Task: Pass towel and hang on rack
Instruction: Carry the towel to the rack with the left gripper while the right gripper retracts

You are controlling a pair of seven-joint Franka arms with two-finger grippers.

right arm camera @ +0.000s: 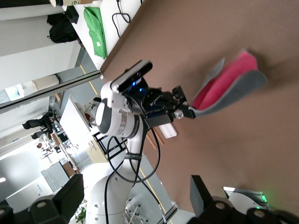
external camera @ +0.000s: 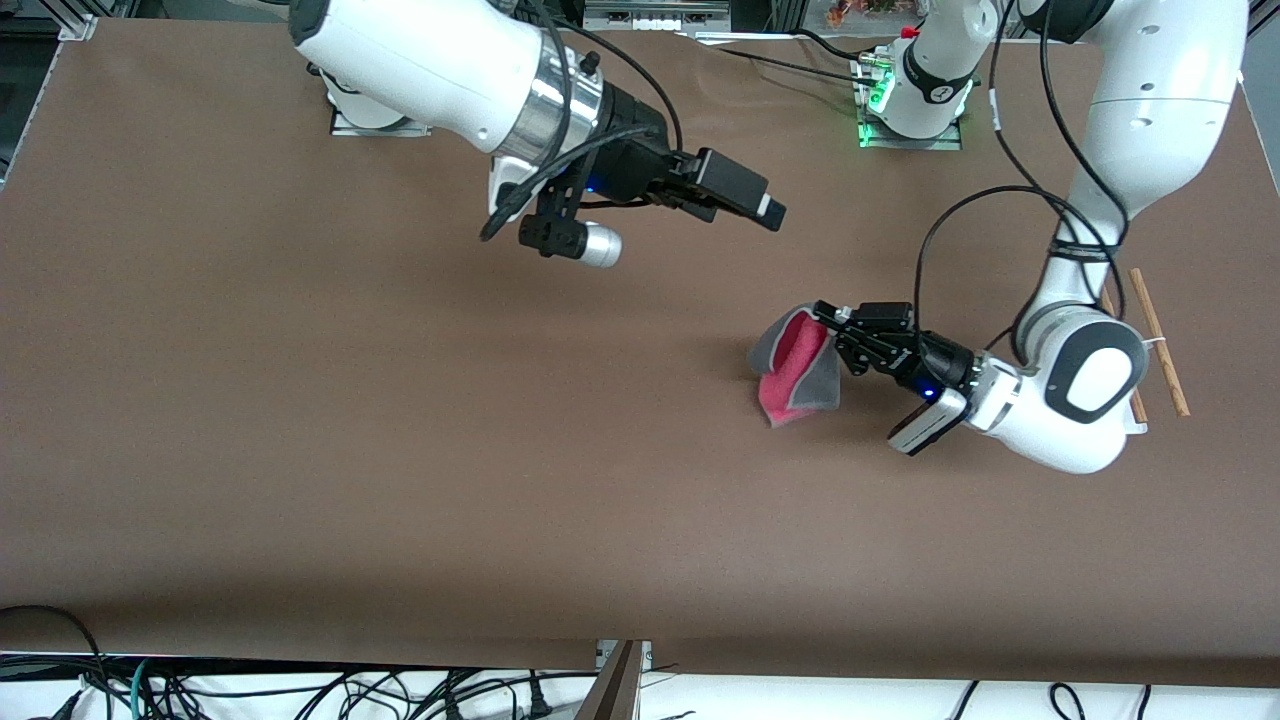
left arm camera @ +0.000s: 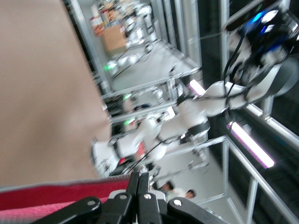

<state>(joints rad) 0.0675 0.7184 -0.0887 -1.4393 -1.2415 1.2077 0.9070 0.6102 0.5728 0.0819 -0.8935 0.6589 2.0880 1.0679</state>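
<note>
The towel point(external camera: 795, 365), pink-red inside with a grey outer face, hangs folded from my left gripper point(external camera: 828, 322), which is shut on its upper edge and holds it well above the table. In the left wrist view the shut fingers point(left arm camera: 140, 179) pinch the red cloth point(left arm camera: 46, 198). My right gripper point(external camera: 745, 195) is open and empty in the air over the table, toward the robots' bases from the towel; in its wrist view point(right arm camera: 135, 196) it faces the towel point(right arm camera: 224, 86) and the left gripper point(right arm camera: 183, 106). The rack's wooden rods point(external camera: 1160, 340) lie by the left arm, partly hidden by it.
The brown table top point(external camera: 400, 450) is bare apart from the arm bases and the rack. Cables hang below the table's near edge point(external camera: 400, 690). The left arm's wrist sits high over the rack.
</note>
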